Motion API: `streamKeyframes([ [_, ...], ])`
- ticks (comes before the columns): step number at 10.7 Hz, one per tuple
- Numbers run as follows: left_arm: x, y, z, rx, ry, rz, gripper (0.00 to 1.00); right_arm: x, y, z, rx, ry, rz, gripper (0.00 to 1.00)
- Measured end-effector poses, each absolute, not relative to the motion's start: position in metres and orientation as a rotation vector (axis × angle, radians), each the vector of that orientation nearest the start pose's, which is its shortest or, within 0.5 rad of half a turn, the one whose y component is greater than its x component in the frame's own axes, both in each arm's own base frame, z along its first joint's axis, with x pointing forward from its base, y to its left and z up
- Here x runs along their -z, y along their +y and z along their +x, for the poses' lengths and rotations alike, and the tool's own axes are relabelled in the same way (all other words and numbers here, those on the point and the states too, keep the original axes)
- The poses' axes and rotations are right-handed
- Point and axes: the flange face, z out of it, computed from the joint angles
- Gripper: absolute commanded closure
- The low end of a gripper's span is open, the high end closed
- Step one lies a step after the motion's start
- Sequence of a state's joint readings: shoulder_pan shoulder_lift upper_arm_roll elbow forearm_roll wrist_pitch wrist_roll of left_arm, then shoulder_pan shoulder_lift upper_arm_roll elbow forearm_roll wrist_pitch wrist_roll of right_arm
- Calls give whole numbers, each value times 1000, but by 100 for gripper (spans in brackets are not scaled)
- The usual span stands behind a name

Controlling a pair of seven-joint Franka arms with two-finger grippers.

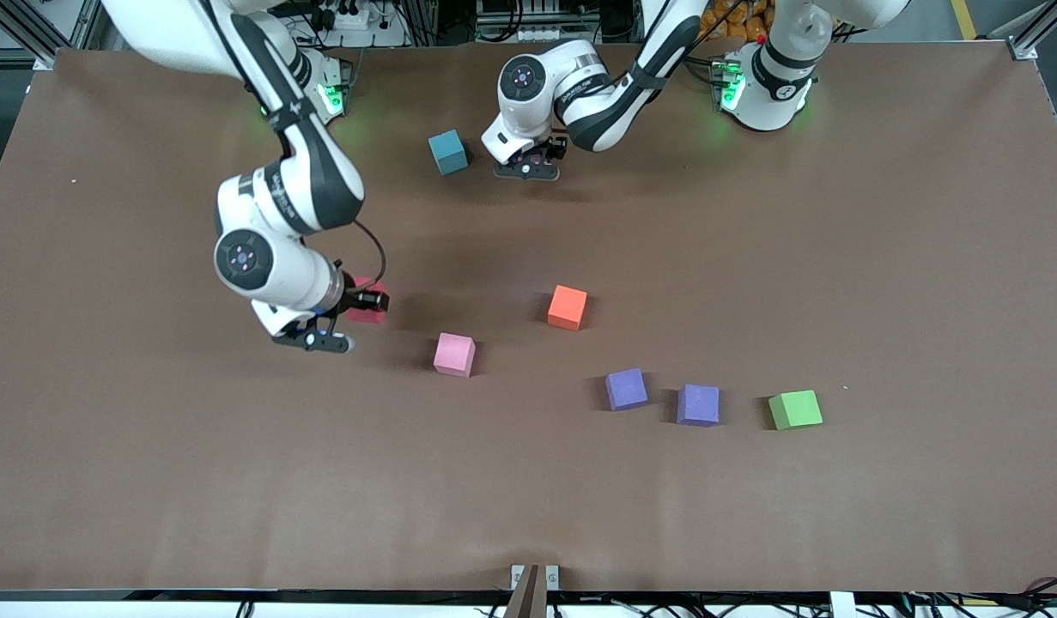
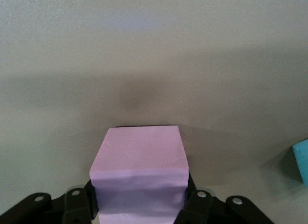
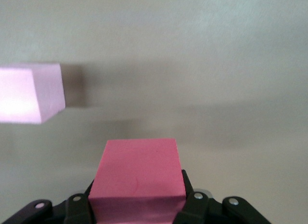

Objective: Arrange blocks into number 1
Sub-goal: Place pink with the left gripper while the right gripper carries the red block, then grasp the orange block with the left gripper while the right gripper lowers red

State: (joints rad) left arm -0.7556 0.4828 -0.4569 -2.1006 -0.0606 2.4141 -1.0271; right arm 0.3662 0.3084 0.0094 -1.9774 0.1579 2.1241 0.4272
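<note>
My right gripper (image 1: 361, 302) (image 3: 138, 191) is shut on the red block (image 3: 137, 173) (image 1: 369, 311) well above the table, toward the right arm's end. A pink block (image 1: 454, 354) (image 3: 29, 93) lies close beside it on the table. My left gripper (image 1: 528, 160) (image 2: 141, 189) is shut on the second pink block (image 2: 138, 161), low near the robots' bases; that block is hidden in the front view. The orange block (image 1: 567, 307) sits mid-table. Two purple blocks (image 1: 626, 389) (image 1: 698, 405) lie nearer the front camera.
A teal block (image 1: 448, 152) (image 2: 301, 161) sits beside my left gripper, toward the right arm's end. A green block (image 1: 795, 409) lies beside the purple ones, toward the left arm's end. The brown table (image 1: 150, 481) is bare near the front edge.
</note>
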Motion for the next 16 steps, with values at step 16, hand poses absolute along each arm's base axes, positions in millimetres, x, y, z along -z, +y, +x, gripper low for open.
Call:
streamKeyframes([
  [16, -289, -439, 509, -96, 252, -3196, 0, -255, 453, 355, -124, 130, -3068, 43],
])
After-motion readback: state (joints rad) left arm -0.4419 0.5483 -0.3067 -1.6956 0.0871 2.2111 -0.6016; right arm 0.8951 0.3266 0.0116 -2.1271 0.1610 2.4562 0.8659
